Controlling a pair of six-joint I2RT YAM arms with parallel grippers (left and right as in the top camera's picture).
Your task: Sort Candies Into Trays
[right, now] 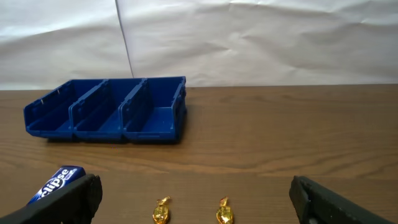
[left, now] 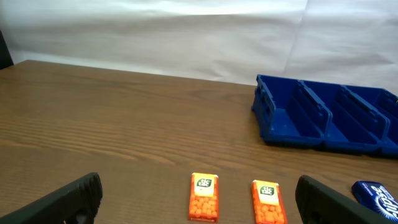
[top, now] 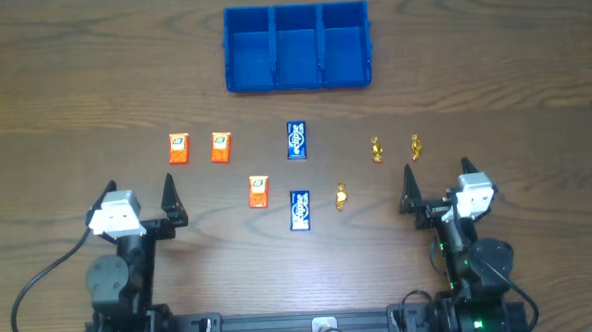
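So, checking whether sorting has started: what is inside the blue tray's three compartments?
From above, all three compartments of the blue tray show only bare blue floor, with nothing lying in them. In the wrist views its walls and dividers hide parts of those floors.

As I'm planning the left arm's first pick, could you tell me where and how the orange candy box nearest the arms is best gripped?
Take the orange candy box across its long edges, mid-length, coming straight down. It lies flat on the table, long axis toward the blue tray, bare wood on both sides, so the open left pincer should straddle it.
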